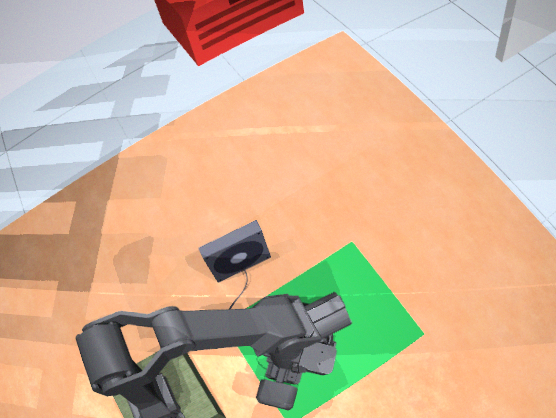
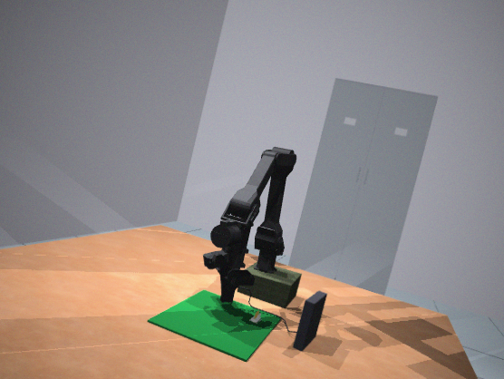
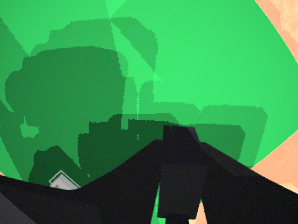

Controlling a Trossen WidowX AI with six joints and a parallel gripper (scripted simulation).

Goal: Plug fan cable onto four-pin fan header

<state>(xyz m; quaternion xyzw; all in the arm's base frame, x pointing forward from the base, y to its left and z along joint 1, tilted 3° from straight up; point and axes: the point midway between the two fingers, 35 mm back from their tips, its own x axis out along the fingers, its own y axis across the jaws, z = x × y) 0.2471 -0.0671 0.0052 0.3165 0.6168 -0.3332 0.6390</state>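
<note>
The green board [image 1: 385,320] [image 2: 186,317] [image 3: 215,55] lies flat. My gripper [image 2: 227,300] [image 3: 178,149] points down low over it, shut on the black cable plug [image 3: 182,190]. The fingers hide much of the plug; whether its underside touches the board cannot be told. The small pale fan header [image 2: 256,318] [image 3: 61,181] stands on the board to one side of the fingers, at lower left in the wrist view, partly cut off by a finger. The arm hides it in the top view. The dark fan [image 1: 238,255] [image 2: 310,323] stands beside the board, its thin cable [image 1: 246,285] running toward the gripper.
The arm's olive base block [image 1: 192,380] [image 2: 272,286] stands near one board edge. The fan's cable crosses near the board's edge between fan and gripper. A red cabinet [image 1: 240,25] stands beyond the table [image 1: 300,175].
</note>
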